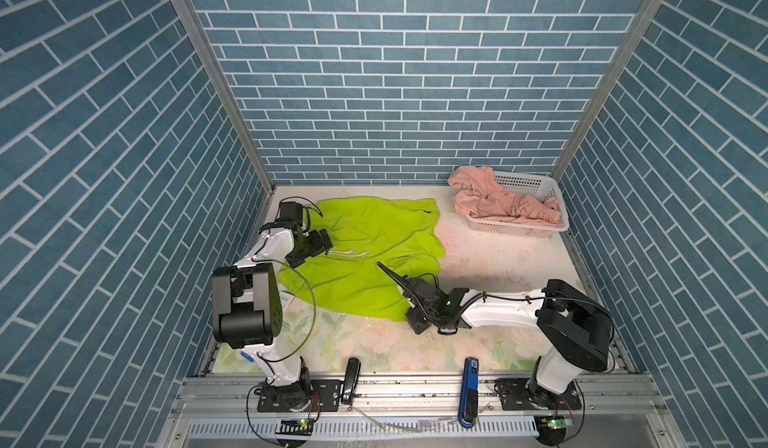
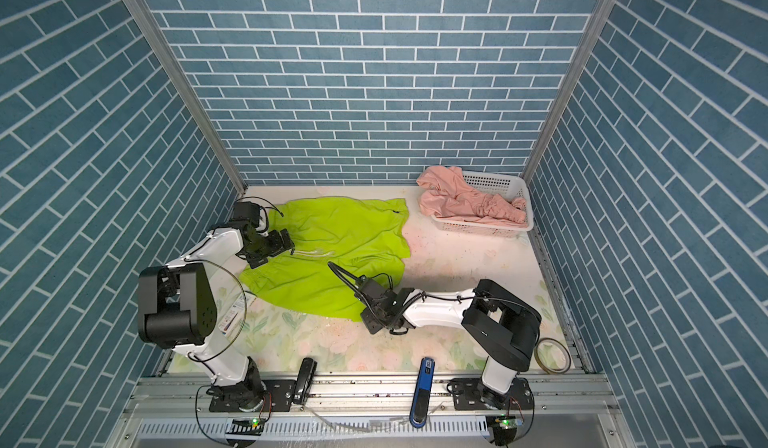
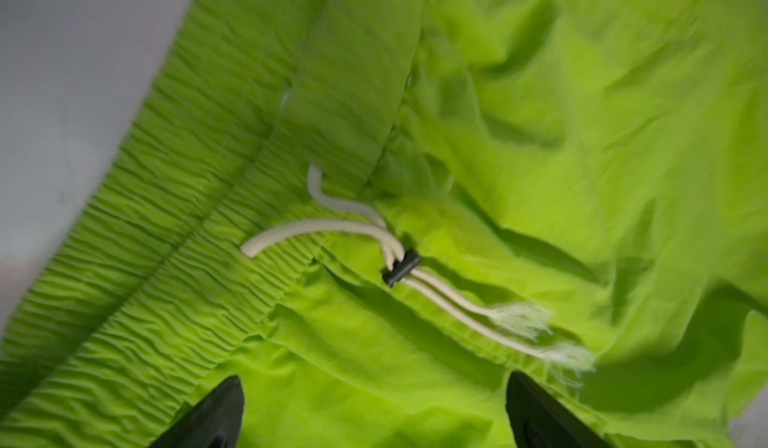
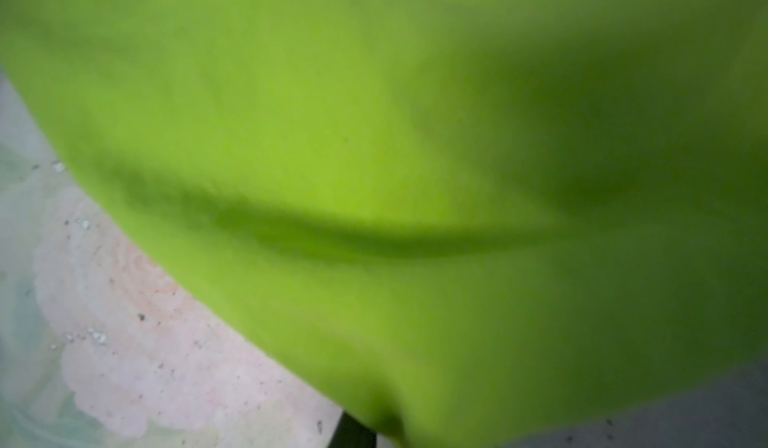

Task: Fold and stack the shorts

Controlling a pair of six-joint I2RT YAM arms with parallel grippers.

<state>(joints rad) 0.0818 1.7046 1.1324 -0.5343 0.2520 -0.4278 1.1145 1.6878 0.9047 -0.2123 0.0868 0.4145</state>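
Observation:
The lime-green shorts [image 1: 374, 234] [image 2: 345, 238] lie spread on the left half of the table, with the gathered waistband [image 3: 174, 225] and white drawstring [image 3: 332, 227] at their left side. My left gripper [image 1: 319, 252] [image 2: 279, 252] [image 3: 374, 383] hangs open just above the waistband, with green cloth showing between its fingertips [image 3: 226, 400]. My right gripper [image 1: 409, 316] [image 2: 366, 318] [image 4: 374, 429] is at the near right corner of the green shorts [image 4: 415, 176], shut on the hem, and cloth covers most of its jaws. The salmon-pink shorts [image 1: 498, 205] [image 2: 465, 200] lie crumpled in the basket.
The white perforated basket [image 1: 536, 184] [image 2: 505, 182] stands at the back right corner. A black tool [image 1: 351, 379] and a blue tool [image 1: 469, 387] rest on the front rail. A tape roll [image 2: 552, 354] lies by the right arm's base. Tiled walls close in three sides.

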